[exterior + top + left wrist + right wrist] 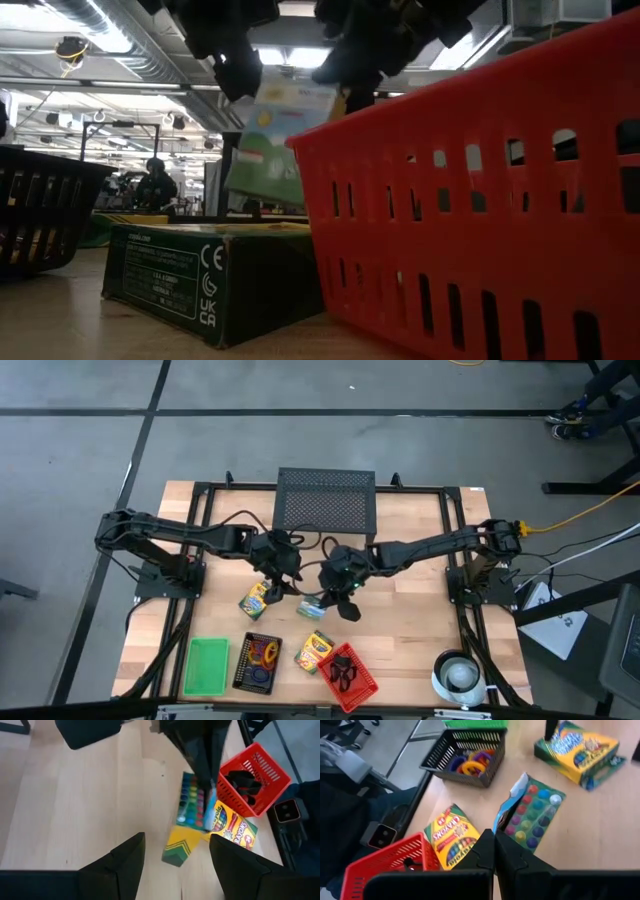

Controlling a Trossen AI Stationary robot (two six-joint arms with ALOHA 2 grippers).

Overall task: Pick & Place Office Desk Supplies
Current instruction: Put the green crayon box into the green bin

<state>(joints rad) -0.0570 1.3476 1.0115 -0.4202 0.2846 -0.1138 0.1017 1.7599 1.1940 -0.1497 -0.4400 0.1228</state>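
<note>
Right gripper (pixel 494 851) was clamped on paint-set box (pixel 527 812), lifted mid-table | left gripper (pixel 175 852) was spread, empty, beside | step: carry | next: release into a basket.

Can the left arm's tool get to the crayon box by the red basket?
Probably yes. The left tool is open above the table, and the crayon box lies flat, uncovered. The red basket beside it and the right tool could crowd it.
</note>
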